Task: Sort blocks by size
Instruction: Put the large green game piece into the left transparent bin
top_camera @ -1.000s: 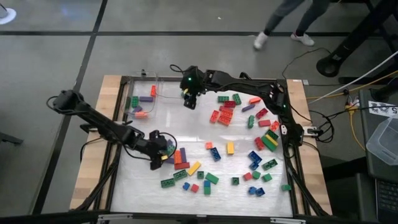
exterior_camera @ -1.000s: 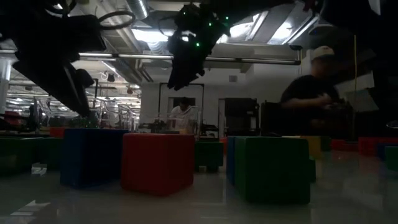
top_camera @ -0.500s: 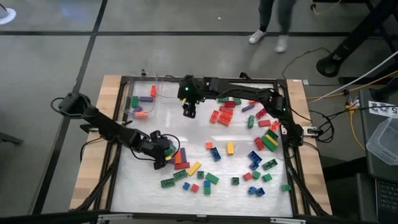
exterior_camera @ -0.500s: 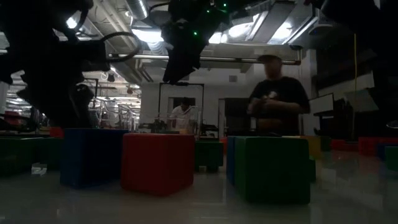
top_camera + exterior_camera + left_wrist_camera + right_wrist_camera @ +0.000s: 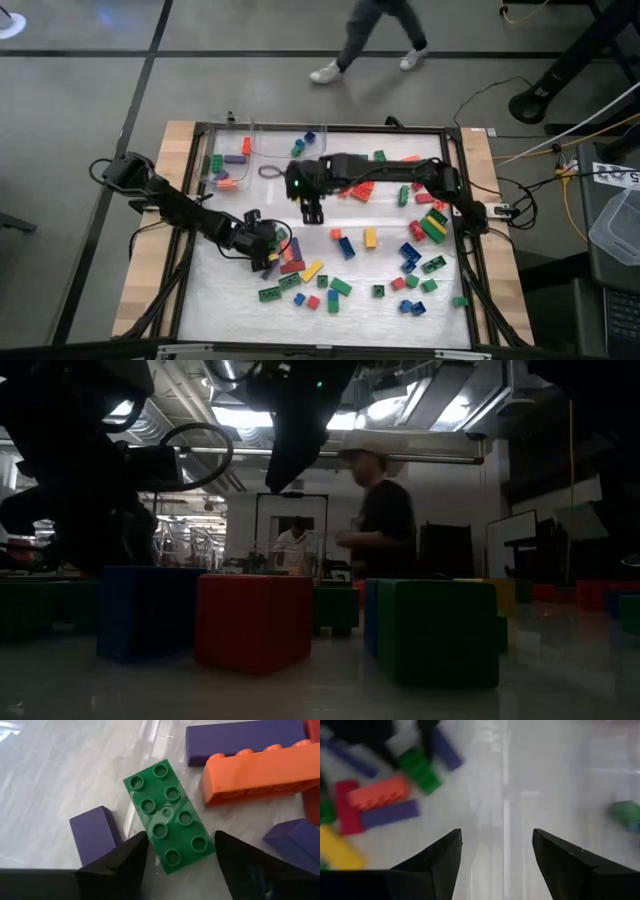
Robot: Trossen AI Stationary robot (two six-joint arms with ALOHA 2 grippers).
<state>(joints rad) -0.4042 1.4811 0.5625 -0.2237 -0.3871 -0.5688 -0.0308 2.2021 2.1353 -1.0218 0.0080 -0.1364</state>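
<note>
You're going for a pickup here: your left gripper is sitting low with its fingers spread on either side of the green block, not clamped yet. That block is lying flat just beside the long orange block, with a purple block on its other side. Next I'd drop a touch and squeeze across the narrow sides. Your right gripper is hanging released, away from the orange block, holding nothing.

Dozens of small studded plastic building bricks in red, orange, yellow, green, blue and purple are scattered flat, mostly on the right.
</note>
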